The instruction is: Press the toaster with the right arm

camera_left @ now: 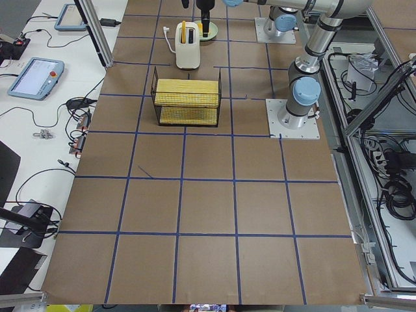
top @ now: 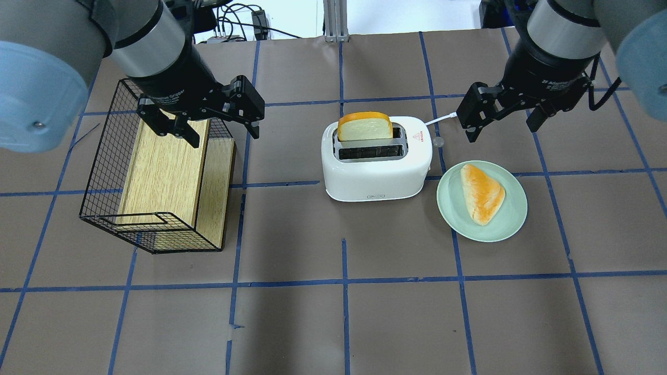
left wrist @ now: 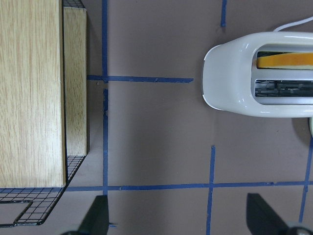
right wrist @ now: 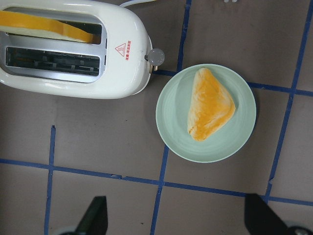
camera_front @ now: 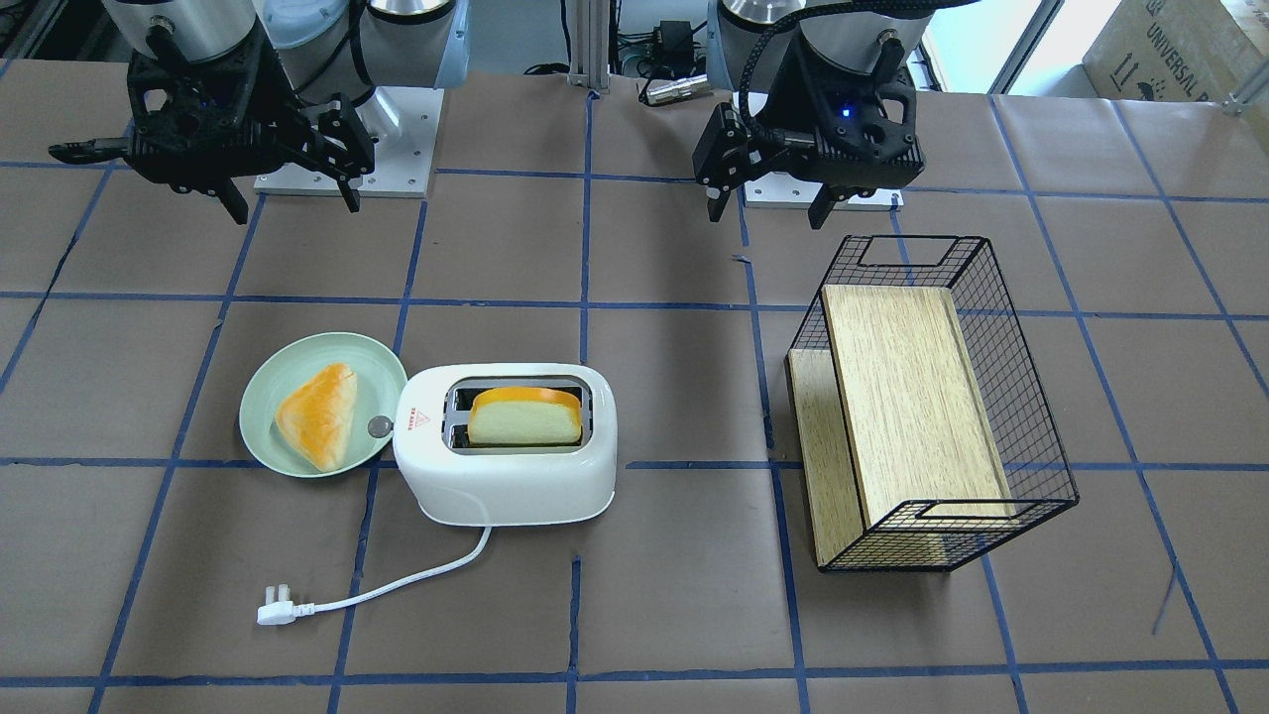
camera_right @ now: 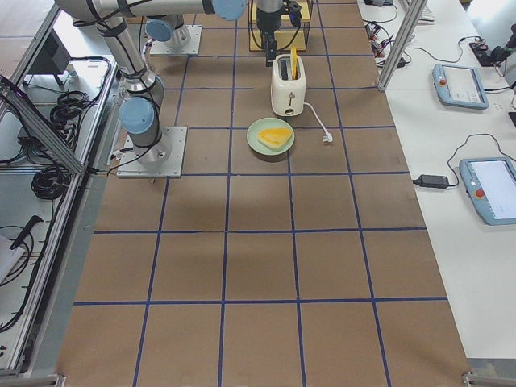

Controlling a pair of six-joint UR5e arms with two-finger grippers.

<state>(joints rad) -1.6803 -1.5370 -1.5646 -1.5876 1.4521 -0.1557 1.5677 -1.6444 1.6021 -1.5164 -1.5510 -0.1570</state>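
The white two-slot toaster (camera_front: 506, 486) stands mid-table, with a slice of toast (camera_front: 525, 416) standing in one slot. It also shows in the overhead view (top: 375, 177) and in the right wrist view (right wrist: 122, 73). Its silver side knob (right wrist: 156, 56) faces the plate. My right gripper (top: 500, 133) is open and empty. It hovers high, off the toaster's knob end and apart from it, and also shows in the front view (camera_front: 295, 211). My left gripper (top: 225, 139) is open and empty above the basket's edge.
A green plate (top: 508, 224) with a triangular bread piece (top: 482, 192) sits right next to the toaster's knob end. A black wire basket (top: 104, 172) with wooden boards lies on the robot's left. The toaster's cord and plug (camera_front: 276, 607) trail on the far side.
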